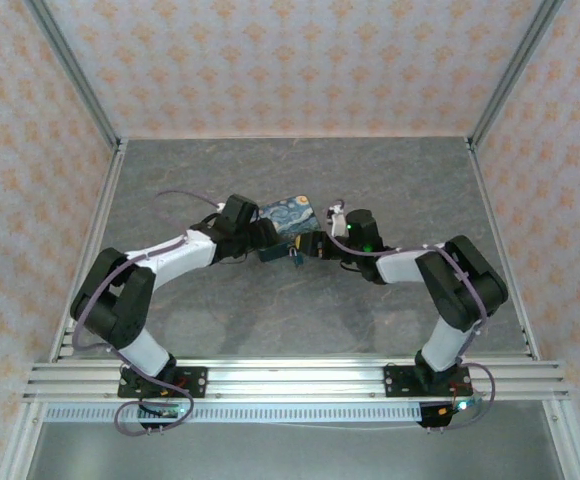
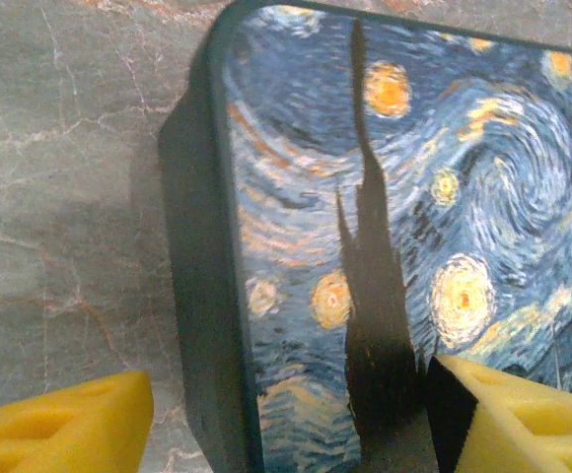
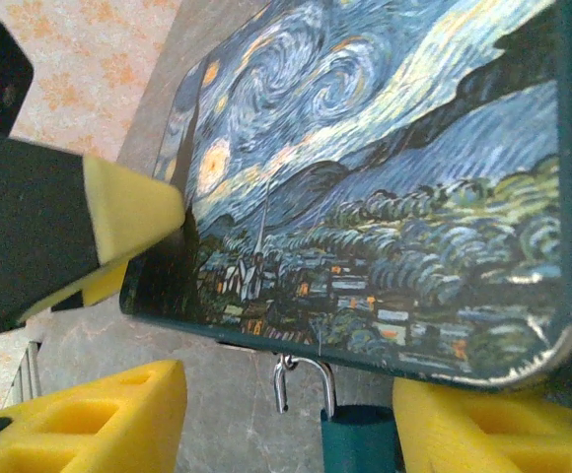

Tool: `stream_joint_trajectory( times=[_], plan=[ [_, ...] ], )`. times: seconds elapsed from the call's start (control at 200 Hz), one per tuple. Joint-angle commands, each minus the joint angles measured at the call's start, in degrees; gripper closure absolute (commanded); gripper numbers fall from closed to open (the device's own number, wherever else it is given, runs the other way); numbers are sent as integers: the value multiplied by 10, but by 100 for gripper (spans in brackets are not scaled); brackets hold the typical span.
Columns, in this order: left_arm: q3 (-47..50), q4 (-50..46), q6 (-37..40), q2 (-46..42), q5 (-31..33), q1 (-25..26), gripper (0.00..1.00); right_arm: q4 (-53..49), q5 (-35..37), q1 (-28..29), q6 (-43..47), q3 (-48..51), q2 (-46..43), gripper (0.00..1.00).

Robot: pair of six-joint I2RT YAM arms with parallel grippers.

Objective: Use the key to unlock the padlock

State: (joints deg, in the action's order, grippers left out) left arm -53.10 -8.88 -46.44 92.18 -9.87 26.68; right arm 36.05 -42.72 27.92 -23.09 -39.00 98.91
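Note:
The teal-blue padlock (image 3: 357, 439) hangs from the front edge of the starry-night box (image 3: 385, 177), in the top view (image 1: 295, 256). Its silvery shackle (image 3: 306, 379) hooks through the box's clasp, and the shackle's left leg stands free of the body. I see no key. My right gripper (image 3: 288, 434) is open, with the padlock body against its right finger (image 3: 493, 424) and a wide gap to the left one. My left gripper (image 2: 291, 424) is open astride a corner of the box (image 2: 385, 227). One of its fingers (image 2: 523, 414) lies over the lid, the other (image 2: 59, 424) beside the box's side.
Both arms meet mid-table at the box (image 1: 288, 215). The grey marbled tabletop (image 1: 290, 320) is walled by patterned panels and aluminium posts (image 1: 70, 70). The left gripper's yellow pad (image 3: 128, 212) touches the box's left corner in the right wrist view.

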Motion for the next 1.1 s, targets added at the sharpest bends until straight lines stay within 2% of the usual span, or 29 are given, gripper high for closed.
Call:
stream_joint_trajectory(
  times=[0.0, 0.2, 0.375, 0.51, 0.786, 1.096],
  plan=[
    [35, -63, -4, -9, 19, 22, 27, 53, -12, -9, 13, -18, 16, 41],
    [36, -76, -11, -40, 24, 30, 26, 60, -13, -14, 22, 5, 2, 35],
    [-4, -111, 6, -82, 34, 30, 25, 56, -26, -15, 47, 49, -30, 36],
    [-37, -113, 17, -96, 12, 31, 25, 61, -61, -18, 58, 65, -32, 36],
    [-133, -118, 39, -15, -39, 37, 26, 103, -118, -39, 37, 31, 30, 36],
    [-208, -126, 46, 70, -50, 57, 28, 154, -155, -43, 29, 12, 84, 39]
  ],
)
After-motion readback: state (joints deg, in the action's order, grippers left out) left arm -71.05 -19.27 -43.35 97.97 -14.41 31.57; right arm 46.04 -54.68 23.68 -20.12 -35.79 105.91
